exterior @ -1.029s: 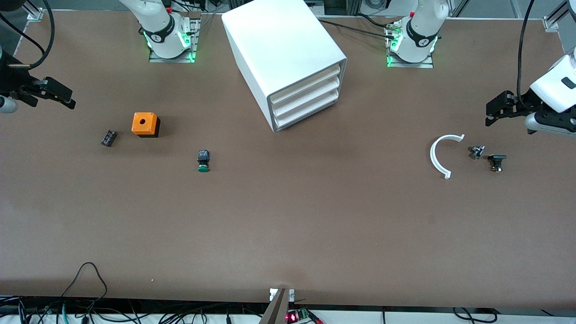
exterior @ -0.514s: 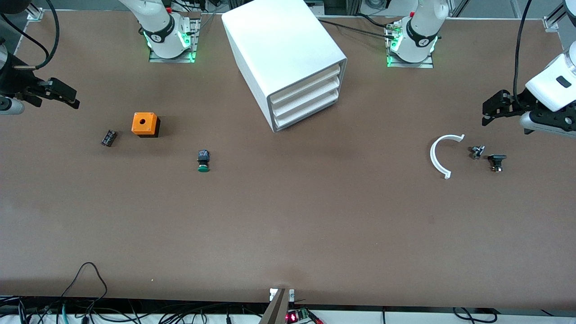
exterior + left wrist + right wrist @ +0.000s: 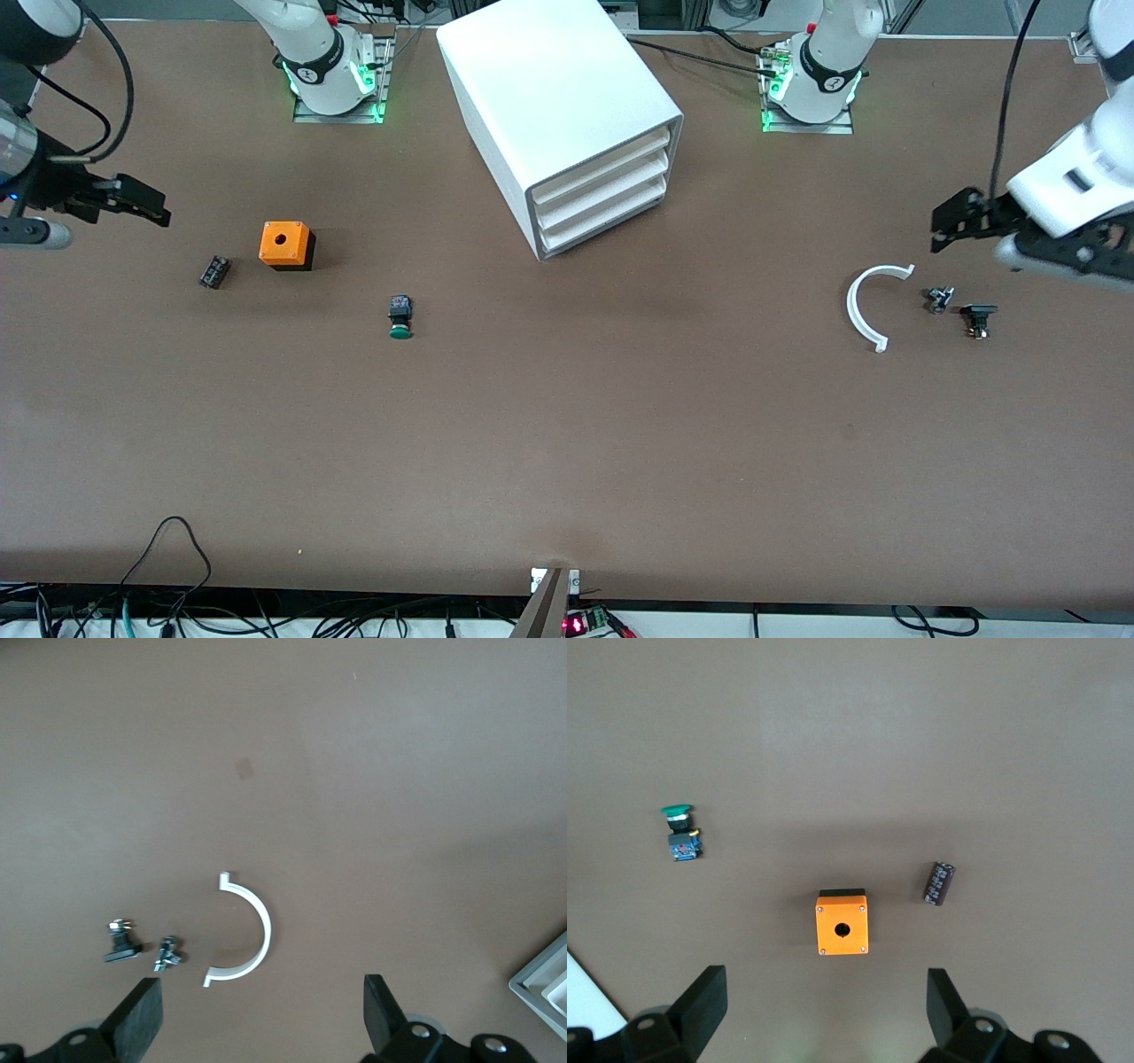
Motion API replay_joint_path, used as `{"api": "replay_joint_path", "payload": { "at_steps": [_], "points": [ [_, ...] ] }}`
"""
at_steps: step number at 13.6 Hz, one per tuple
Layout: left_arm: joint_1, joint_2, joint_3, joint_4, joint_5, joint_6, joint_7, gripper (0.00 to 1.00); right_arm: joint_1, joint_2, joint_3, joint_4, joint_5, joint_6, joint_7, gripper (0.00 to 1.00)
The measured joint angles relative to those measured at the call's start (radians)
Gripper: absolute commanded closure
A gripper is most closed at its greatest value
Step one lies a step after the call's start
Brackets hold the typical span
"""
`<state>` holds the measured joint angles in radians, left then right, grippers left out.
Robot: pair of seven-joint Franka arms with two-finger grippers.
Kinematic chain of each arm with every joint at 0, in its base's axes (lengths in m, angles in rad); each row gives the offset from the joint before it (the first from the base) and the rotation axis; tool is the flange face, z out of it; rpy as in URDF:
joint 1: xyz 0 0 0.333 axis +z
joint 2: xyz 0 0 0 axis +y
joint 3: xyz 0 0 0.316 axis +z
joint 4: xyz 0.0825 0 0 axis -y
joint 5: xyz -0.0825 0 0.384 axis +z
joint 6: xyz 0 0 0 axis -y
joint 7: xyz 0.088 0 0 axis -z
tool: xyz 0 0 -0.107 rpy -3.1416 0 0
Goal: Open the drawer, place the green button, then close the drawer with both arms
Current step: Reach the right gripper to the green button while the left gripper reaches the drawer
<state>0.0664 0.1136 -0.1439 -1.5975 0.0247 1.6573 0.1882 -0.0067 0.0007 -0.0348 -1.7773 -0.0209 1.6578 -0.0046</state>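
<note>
The white cabinet [image 3: 567,124] stands on the bench [image 3: 567,443] between the two arm bases, its front angled toward the left arm's end. All three drawers sit flush; the drawer [image 3: 602,220], the lowest, is shut.

The button [image 3: 400,317] lies on its side on the bare bench, at about 7 o'clock from the cabinet in the front view and nearer the camera, green cap pointing toward the camera. At about 10 o'clock from the button stands the orange cube [image 3: 285,245], with a small black part [image 3: 213,271] just beside it toward the right arm's end.

The right pincer [image 3: 133,202] hangs over the bench at the right arm's end, at about 10 o'clock from the cube, fingers [image 3: 700,1001] spread wide and holding nothing.

The left pincer [image 3: 952,215] hangs over the bench at the left arm's end, at about 1 o'clock from a white half-ring [image 3: 866,306], fingers [image 3: 137,1023] likewise spread and empty. Beside the half-ring lie a small metal piece [image 3: 939,299] and a black piece [image 3: 977,319], close together, apart from the ring.
</note>
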Motion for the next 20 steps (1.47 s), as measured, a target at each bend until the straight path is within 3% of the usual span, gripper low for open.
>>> {"api": "replay_joint_path", "payload": {
  "at_steps": [6, 9, 12, 15, 20],
  "points": [
    [0.0, 0.108, -0.033, -0.001, 0.0, 0.0, 0.0, 0.0, 0.069, 0.176, 0.007, 0.006, 0.002, 0.08, 0.001, 0.0],
    [0.003, 0.213, -0.039, -0.009, -0.058, 0.0, 0.0, 0.0, 0.127, 0.245, 0.008, 0.01, 0.003, 0.158, 0.011, 0.0],
    [0.014, 0.308, -0.038, -0.036, -0.203, -0.001, 0.0, 0.0, 0.158, 0.311, 0.009, 0.01, 0.037, 0.25, 0.043, 0.0],
    [0.014, 0.375, -0.041, -0.12, -0.455, 0.021, 0.001, 0.0, 0.192, 0.382, 0.017, 0.0, 0.084, 0.344, 0.054, 0.0],
    [0.007, 0.431, -0.144, -0.329, -0.723, 0.239, 0.179, 0.0, 0.214, 0.404, 0.059, -0.118, 0.085, 0.525, 0.088, 0.0]
  ]
}}
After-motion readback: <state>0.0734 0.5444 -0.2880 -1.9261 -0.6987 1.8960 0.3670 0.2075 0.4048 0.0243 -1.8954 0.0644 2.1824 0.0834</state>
